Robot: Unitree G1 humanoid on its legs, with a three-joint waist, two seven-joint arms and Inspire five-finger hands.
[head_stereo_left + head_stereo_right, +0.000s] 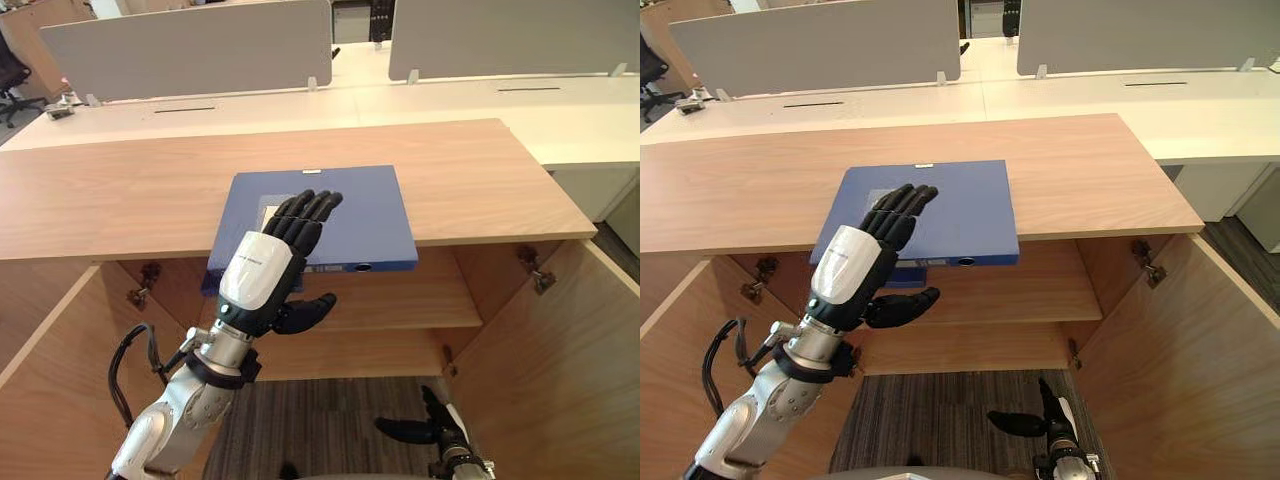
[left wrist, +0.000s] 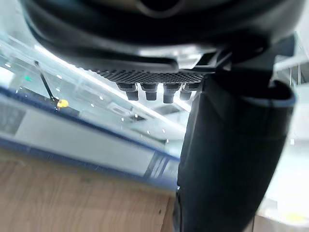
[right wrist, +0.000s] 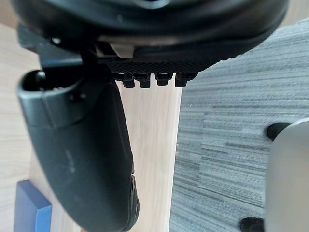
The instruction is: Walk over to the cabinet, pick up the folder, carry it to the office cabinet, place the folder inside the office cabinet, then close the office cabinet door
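**Left eye view.** Item: blue folder (image 1: 350,215), flat on the cabinet top (image 1: 470,180), its near edge overhanging the open front. The overhang likely gives room for a grasp from both sides. Left hand (image 1: 262,275): spread, fingers laid over the folder's near-left part, thumb beneath the overhang and apart from it; no pinch yet. Right hand (image 1: 438,428): low, near right, over the carpet (image 1: 330,420), relaxed and empty. Both doors stand wide; the right door (image 1: 560,370) is cut off by the frame.

**Right eye view.** Same layout. The shelf (image 1: 1030,290) inside is partly hidden by the folder and the left hand. Contact under the fingers (image 1: 902,205) is a judgement, not plainly visible.

**Left wrist view.** Fingertips (image 2: 150,91) in a row, thumb (image 2: 231,159) well apart; the folder's blue edge runs between them. The palm hides the rest.

**Right wrist view.** Fingers extended, nothing held. A blue corner (image 3: 31,208) is cut off and cannot be identified.
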